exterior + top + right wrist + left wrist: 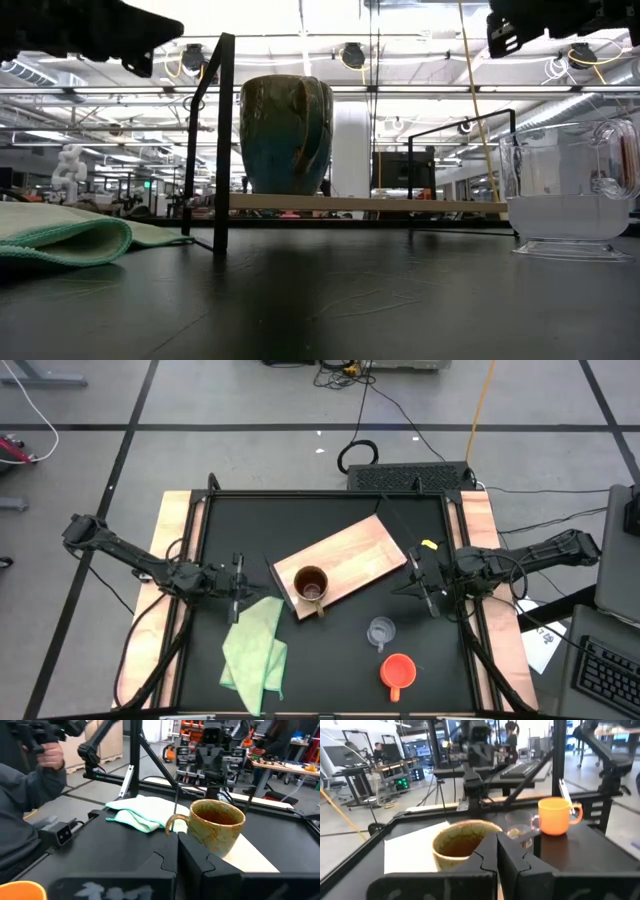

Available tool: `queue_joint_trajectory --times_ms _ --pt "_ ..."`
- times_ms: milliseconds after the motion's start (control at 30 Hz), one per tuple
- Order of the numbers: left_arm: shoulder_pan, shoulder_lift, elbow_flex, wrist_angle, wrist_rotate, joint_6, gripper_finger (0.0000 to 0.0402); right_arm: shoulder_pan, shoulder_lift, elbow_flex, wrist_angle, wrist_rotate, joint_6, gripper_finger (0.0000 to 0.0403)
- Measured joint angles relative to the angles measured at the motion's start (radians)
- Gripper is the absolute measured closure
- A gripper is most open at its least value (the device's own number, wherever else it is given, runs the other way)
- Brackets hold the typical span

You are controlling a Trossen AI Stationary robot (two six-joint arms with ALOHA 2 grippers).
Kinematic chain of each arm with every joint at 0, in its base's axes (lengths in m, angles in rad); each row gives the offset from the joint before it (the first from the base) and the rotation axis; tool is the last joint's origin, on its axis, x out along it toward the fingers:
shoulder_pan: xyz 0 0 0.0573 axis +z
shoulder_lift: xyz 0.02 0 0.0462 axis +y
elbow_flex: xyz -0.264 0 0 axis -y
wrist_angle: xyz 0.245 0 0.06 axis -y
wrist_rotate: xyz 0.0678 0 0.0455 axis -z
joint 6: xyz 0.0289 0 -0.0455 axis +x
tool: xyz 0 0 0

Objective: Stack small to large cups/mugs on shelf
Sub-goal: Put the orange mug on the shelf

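High view showing brown mug (311, 587) already standing on shelf (362, 555), near its corner toward cloth (254, 650). Lying off the shelf on its far side from the cloth: glass cup (380, 630) nearer, orange mug (398, 671) farther. Left gripper (237, 591) hovering beside the shelf's cloth-side end, fingers pressed together, holding nothing. Right gripper (424, 585) hovering at the shelf's opposite end, likewise closed and empty. Probably fetching the orange mug next: opening wide, gripping the rim opposite the handle, lowering straight into the brown mug.

bright ceiling lights glare in the low view; wrist views slightly soft.
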Motion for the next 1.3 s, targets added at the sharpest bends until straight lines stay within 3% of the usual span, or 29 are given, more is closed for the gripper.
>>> queue_joint_trajectory --times_ms 300,533,700,1300 --pt "-0.001 -0.102 -0.047 -0.082 0.022 0.008 0.0401 0.067 -0.012 0.0 -0.003 0.0 -0.001 0.0403" --pt "-0.001 -0.191 -0.207 0.069 0.027 -0.027 0.0401 0.102 -0.012 0.0 0.001 0.0 -0.001 0.0403" --pt "-0.001 -0.247 -0.212 0.01 0.023 -0.026 0.0401 0.111 -0.013 0.0 0.002 0.001 -0.025 0.0403" --pt "-0.001 -0.253 -0.212 0.003 0.055 -0.022 0.0401 0.208 0.045 0.003 0.111 0.0 -0.05 0.0403"
